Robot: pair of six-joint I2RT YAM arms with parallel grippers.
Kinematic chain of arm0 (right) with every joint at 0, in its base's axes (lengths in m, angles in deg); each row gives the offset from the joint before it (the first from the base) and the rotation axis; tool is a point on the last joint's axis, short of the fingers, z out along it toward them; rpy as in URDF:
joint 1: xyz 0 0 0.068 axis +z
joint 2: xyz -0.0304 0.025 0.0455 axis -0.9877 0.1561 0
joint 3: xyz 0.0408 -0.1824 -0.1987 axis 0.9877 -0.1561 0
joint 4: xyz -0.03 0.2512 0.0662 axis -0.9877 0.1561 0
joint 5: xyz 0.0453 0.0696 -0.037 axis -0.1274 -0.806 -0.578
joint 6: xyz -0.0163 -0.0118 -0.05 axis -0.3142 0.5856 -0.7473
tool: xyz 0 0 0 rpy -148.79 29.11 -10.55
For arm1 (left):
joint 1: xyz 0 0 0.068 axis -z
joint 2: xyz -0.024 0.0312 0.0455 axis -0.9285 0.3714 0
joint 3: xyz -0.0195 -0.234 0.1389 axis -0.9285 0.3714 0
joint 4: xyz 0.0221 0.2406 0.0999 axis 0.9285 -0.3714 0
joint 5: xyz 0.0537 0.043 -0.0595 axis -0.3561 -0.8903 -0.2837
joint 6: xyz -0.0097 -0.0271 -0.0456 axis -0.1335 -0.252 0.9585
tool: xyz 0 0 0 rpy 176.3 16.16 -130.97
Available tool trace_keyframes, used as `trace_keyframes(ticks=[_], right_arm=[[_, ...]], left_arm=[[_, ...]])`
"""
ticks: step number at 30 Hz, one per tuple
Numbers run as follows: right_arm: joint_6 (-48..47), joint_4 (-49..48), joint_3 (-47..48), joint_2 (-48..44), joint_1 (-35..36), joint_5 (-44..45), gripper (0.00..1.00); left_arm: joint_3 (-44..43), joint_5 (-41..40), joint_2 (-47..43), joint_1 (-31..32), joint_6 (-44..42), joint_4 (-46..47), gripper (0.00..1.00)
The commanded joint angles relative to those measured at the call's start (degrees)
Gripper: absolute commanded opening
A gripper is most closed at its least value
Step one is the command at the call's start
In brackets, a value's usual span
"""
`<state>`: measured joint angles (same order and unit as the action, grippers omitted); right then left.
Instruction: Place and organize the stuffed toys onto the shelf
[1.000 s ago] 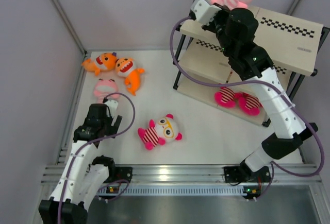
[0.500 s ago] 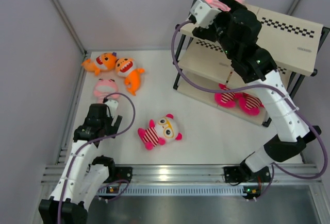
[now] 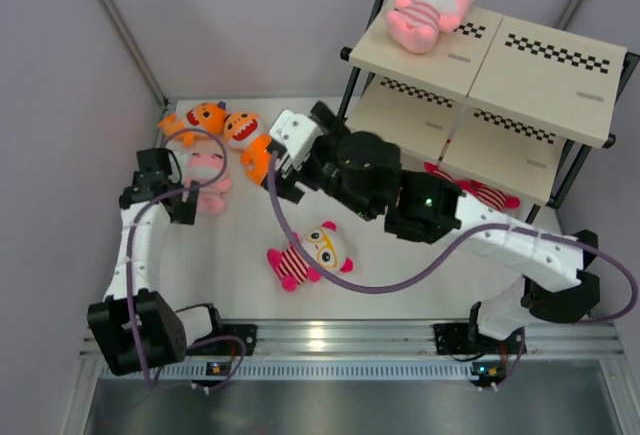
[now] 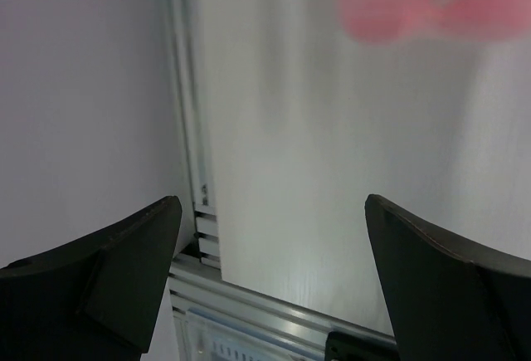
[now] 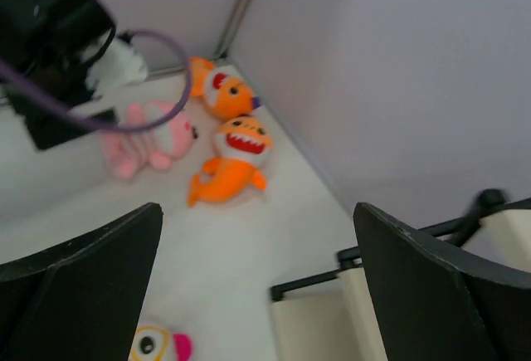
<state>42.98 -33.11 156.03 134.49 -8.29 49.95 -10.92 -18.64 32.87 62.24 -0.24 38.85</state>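
Seemingly, a pink toy (image 4: 423,0) lies just beyond the left tool (image 4: 270,205).

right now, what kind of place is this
Probably a robot lab test cell, not a home: a left arm and right arm bolted to an aluminium rail, plain grey walls boxing a white table, checkered strips on the shelf.

right arm (image 3: 420,205) across table (image 3: 230,285) middle, sharks (image 3: 207,118) crowding far-left corner

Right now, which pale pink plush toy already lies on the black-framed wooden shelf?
The pale pink toy on the shelf's top board; its twin lies on the white table near the left gripper.
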Motion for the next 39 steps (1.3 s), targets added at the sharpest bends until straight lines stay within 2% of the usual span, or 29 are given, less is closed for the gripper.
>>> trace_keyframes(ticks=[1,2,5,7,12,20,24,29,31,32,33,34,38,39], right_arm=[[22.2,-4.5,-12.2,0.3,1.1,-4.7,0.99],[24.5,-6.1,-17.7,0.0,1.4,-4.7,1.00],[34.2,-11.8,-25.0,-0.4,2.2,-6.0,0.99],[38.6,-11.8,-28.8,1.7,2.4,-6.3,0.99],[44.1,-7.1,-26.9,11.6,4.0,-4.9,0.93],[45.3,0.0,-22.7,25.4,7.4,2.5,0.90],[44.3,2.3,-22.5,29.3,8.0,4.1,0.84],[44.7,7.3,-22.8,31.4,10.3,7.0,0.79],[45.2,7.9,-23.8,31.4,10.6,7.1,0.67],[45.2,7.7,-25.5,30.7,10.7,7.1,0.38],[44.6,7.5,-26.4,30.1,10.7,7.1,0.15],[44.1,7.1,-27.3,29.3,10.7,7.3,0.00],[34.3,4.4,-33.2,18.4,9.3,4.3,0.00],[27.9,3.4,-34.1,16.0,8.8,2.5,0.00]], left_arm=[[-8.7,5.0,5.0,-11.9,-2.4,0.2,0.99],[-9.1,5.8,5.6,-13.1,-3.6,0.1,0.99],[-7.7,6.6,5.8,-15.0,-6.2,0.3,0.99],[-5.1,5.7,6.5,-15.0,-6.9,0.3,0.99],[-2.4,7.0,8.7,-18.1,-6.9,0.5,0.99],[-1.4,7.8,6.8,-19.3,-7.8,0.4,0.99],[-0.2,10.8,4.6,-19.3,-8.7,0.2,0.99],[0.8,10.6,3.2,-19.4,-9.5,0.3,0.99],[1.1,10.7,2.7,-19.3,-9.6,0.3,0.99],[1.2,11.0,2.4,-19.3,-9.5,0.2,0.99],[1.2,11.2,2.3,-19.3,-9.5,0.2,0.99],[1.3,11.2,2.0,-19.3,-9.5,0.3,0.99],[1.5,11.6,1.1,-19.3,-9.8,-0.1,0.99],[1.5,12.5,0.9,-19.3,-9.8,-0.5,0.99]])
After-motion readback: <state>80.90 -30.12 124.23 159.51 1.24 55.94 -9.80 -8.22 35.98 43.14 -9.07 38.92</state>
